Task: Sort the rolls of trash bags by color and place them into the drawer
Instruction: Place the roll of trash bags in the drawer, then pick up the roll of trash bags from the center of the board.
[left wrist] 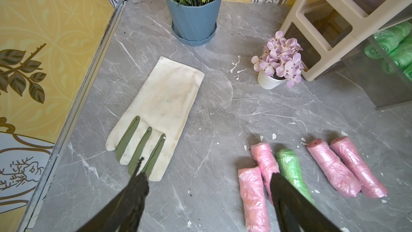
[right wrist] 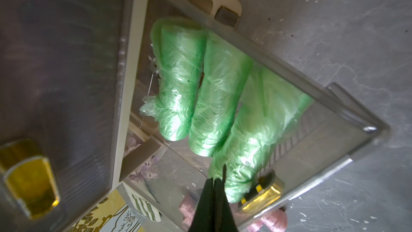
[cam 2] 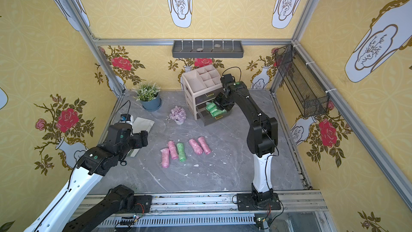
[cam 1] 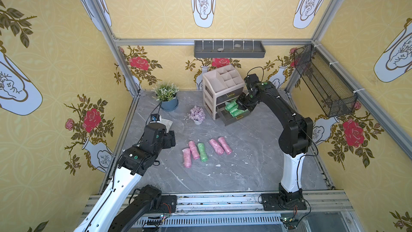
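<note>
Four pink rolls of trash bags point(cam 1: 193, 149) and one green roll point(cam 1: 202, 152) lie side by side on the grey table, seen in both top views. The bottom drawer point(cam 1: 237, 118) of the beige organizer stands pulled out. Three green rolls point(right wrist: 223, 85) lie inside it. My right gripper point(right wrist: 215, 178) hangs just above the drawer's front end, shut, with nothing between its fingers. My left gripper point(left wrist: 207, 174) hovers open over the table, to the left of the pink rolls point(left wrist: 253, 197), and holds nothing.
A white and green glove point(left wrist: 156, 117) lies flat near the left wall. A blue potted plant point(cam 1: 167, 99) and a small lilac flower pot point(cam 1: 197, 114) stand behind the rolls. The organizer point(cam 1: 223, 83) is at the back. A wire basket point(cam 1: 323, 81) hangs on the right wall.
</note>
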Controlling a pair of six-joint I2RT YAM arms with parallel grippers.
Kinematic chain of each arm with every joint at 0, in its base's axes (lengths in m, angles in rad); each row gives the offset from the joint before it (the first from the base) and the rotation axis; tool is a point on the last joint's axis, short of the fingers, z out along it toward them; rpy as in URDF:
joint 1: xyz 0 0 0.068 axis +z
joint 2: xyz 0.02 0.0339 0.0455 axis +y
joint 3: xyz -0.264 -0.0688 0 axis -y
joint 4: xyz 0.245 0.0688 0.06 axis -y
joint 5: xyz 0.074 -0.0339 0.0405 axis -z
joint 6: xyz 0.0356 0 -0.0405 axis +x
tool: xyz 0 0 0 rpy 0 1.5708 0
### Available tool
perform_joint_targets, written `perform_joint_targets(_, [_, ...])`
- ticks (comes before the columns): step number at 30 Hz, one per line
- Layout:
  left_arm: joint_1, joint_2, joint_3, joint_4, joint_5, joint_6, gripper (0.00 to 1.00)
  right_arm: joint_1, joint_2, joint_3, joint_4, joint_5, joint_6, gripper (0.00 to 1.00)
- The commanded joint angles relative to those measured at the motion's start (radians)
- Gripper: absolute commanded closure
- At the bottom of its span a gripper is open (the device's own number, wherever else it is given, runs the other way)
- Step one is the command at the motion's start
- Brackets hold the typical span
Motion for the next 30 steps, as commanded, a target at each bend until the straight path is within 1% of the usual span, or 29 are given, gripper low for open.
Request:
perform_joint_targets(1, [0.001,-0.002,-0.006,0.014,-0.005,0.004,0.13,0.003,0.011,-0.004,0.021,-0.01,-0.013,0.94])
perform_joint_targets(14, [0.003,-0.002,-0.006,0.011,-0.009,0.005,0.13,0.0,0.075,0.014,-0.007,-0.025,-0.048,0.94])
perform_joint_targets(17, [0.003,-0.003,-0.006,0.01,-0.01,0.005,0.13,-0.001,0.074,0.046,-0.011,-0.023,-0.048,0.9])
perform_joint_targets(22, [0.004,-0.003,-0.006,0.008,-0.013,0.004,0.13,0.007,0.012,0.106,-0.011,0.027,-0.045,0.78])
perform_joint_targets(26, [0.004,-0.003,-0.006,0.009,-0.011,0.003,0.13,0.031,-0.071,0.107,0.005,0.068,-0.059,0.72])
perform_joint_targets(30, [0.004,-0.004,-0.005,0.009,-0.012,0.004,0.13,0.088,-0.16,0.069,0.045,0.101,-0.111,0.68])
